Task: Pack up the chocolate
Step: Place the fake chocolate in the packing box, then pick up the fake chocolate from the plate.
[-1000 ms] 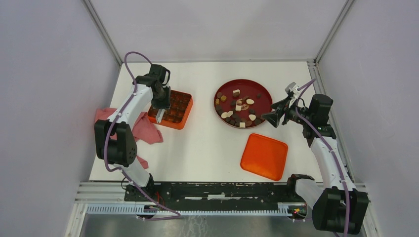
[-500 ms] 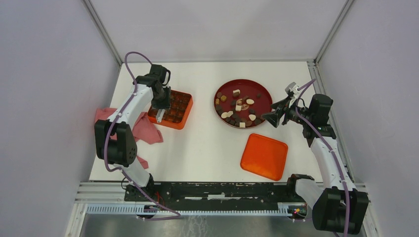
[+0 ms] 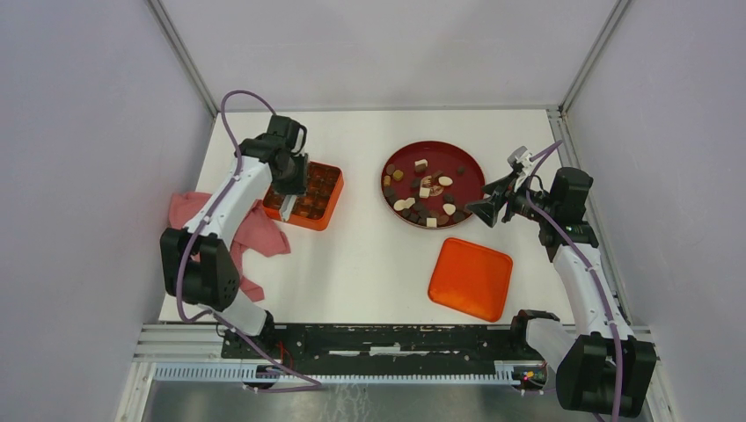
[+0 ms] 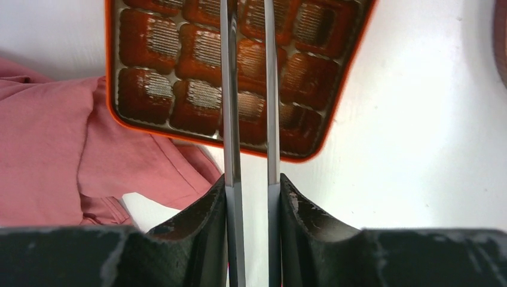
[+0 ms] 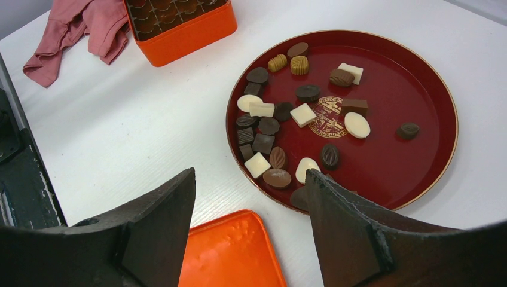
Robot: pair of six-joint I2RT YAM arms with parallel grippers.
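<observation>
The chocolate [image 5: 281, 128] lies as several dark, mid-brown and cream pieces on the round dark-red plate [image 3: 471, 167], none of it held in view. My right gripper [image 5: 250, 179] hangs open just off the plate's near right rim [image 5: 418, 197]. Its fingers frame the plate edge and the orange lid. My left gripper [image 4: 248, 24] is over the orange compartmented box [image 4: 335, 113], also seen from the top [image 3: 327, 208]. Its fingers hold metal tongs whose thin arms stand a narrow gap apart. Their tips run out of the frame, so a piece there would be hidden.
The orange lid [image 3: 471, 278] lies flat near the front, right of centre. A pink cloth [image 3: 259, 233] is bunched against the box's left and near corner, partly under it. Grey walls enclose the white table [image 3: 369, 255] on three sides.
The left arm's elbow has swung slightly left and its gripper has shifted a little over the box. The right arm and the chocolates have not moved.
</observation>
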